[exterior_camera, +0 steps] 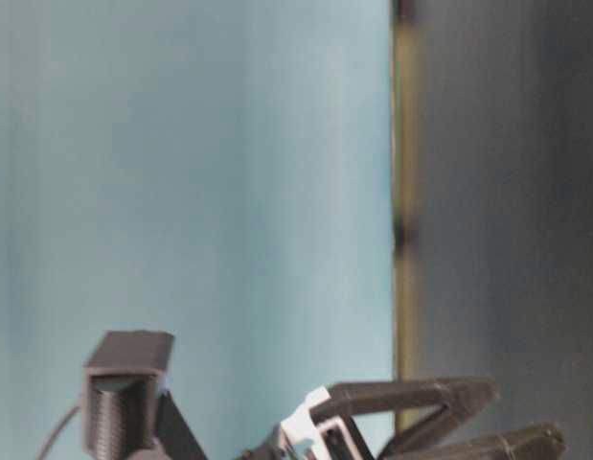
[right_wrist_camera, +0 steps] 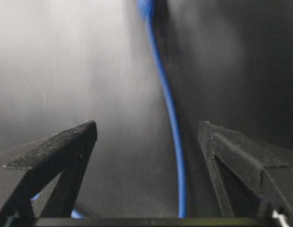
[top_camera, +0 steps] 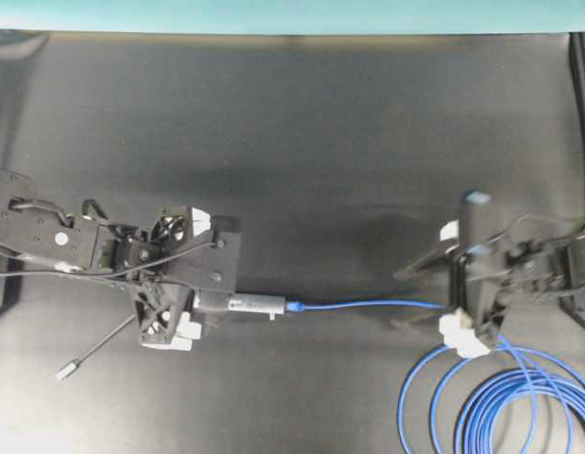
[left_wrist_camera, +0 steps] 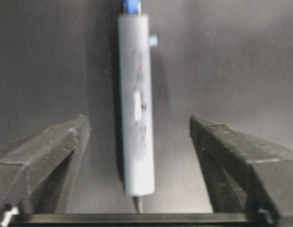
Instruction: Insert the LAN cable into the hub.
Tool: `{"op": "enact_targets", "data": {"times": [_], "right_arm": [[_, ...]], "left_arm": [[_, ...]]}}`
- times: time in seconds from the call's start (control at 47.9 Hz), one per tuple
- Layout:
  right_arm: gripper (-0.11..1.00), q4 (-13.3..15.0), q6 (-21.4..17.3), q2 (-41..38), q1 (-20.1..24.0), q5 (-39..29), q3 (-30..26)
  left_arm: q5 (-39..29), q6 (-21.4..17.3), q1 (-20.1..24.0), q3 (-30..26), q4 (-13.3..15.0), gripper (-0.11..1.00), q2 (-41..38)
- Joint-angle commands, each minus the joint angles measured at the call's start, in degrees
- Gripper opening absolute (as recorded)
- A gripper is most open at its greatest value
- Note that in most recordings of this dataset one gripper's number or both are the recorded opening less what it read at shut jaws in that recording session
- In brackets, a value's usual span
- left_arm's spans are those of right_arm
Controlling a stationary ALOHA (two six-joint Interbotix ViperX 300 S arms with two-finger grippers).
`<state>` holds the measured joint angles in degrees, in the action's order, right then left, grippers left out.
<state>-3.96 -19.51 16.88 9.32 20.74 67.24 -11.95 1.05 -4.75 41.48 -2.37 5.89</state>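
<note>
While both jaws gape, LAN cable (top_camera: 368, 305) sits in hub (top_camera: 255, 305).

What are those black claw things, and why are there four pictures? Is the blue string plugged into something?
Those are two robot arms, each ending in a claw called a gripper. One picture looks down from above, one looks sideways from table height but shows little, and two come from cameras on the arms' wrists.

On the dark table lies a slim grey bar, the hub. The long bright-blue LAN cable meets one end of it, with its blue boot right against the hub, so it looks plugged in. The rest coils at the lower right.

The left gripper sits open with the hub lying between its fingers, not squeezed. The right gripper is open too, with the cable running between its fingers. Neither holds anything.
</note>
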Motion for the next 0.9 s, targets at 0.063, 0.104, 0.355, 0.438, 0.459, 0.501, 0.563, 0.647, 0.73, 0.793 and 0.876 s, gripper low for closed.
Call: {"op": "enact_targets", "data": {"times": [0.063, 0.104, 0.355, 0.438, 0.459, 0.501, 0.563, 0.647, 0.73, 0.793, 0.876], "right_arm": [[0.83, -0.09, 0.09, 5.98, -2.02, 2.46, 2.55], [0.83, -0.09, 0.09, 7.73, -2.2, 2.55, 3.52], [0.83, -0.09, 0.0, 22.32, -3.08, -1.41, 9.67], [0.83, -0.09, -0.18, 28.56, -3.25, -5.89, 10.11], [0.83, -0.09, -0.18, 29.88, -3.34, -7.03, 10.11], [0.83, -0.09, -0.18, 32.43, -3.43, -9.49, 10.02], [0.83, -0.09, -0.18, 35.77, -3.43, -12.92, 9.84], [0.83, -0.09, -0.18, 39.64, -3.43, -16.61, 9.76], [0.83, 0.0, -0.18, 42.63, -3.43, -19.25, 9.93], [0.83, 0.0, -0.18, 44.03, -3.43, -20.21, 10.02], [0.83, 0.09, -0.18, 45.0, -3.43, -20.39, 10.28]], "left_arm": [[0.26, 0.0, 0.18, 1.23, -0.26, 0.76, 3.16], [0.26, 0.0, 0.18, 1.85, -0.26, 0.75, 4.39], [0.7, 0.0, 0.0, 8.09, -0.26, 0.74, 14.33], [0.97, 0.0, -0.7, 9.76, -0.26, 0.74, 16.35], [1.05, 0.0, -0.88, 10.11, -0.26, 0.74, 16.79], [1.14, 0.0, -1.41, 10.46, -0.26, 0.74, 17.23], [1.58, 0.0, -1.93, 10.72, -0.18, 0.74, 17.49], [3.16, 0.0, -1.93, 10.46, -0.26, 0.74, 17.49], [5.63, 0.0, -1.93, 10.11, -0.26, 0.74, 17.84], [8.0, -0.09, -1.93, 9.76, -0.26, 0.74, 18.19], [11.16, -0.09, -1.85, 9.49, -0.26, 0.74, 19.51]]}}
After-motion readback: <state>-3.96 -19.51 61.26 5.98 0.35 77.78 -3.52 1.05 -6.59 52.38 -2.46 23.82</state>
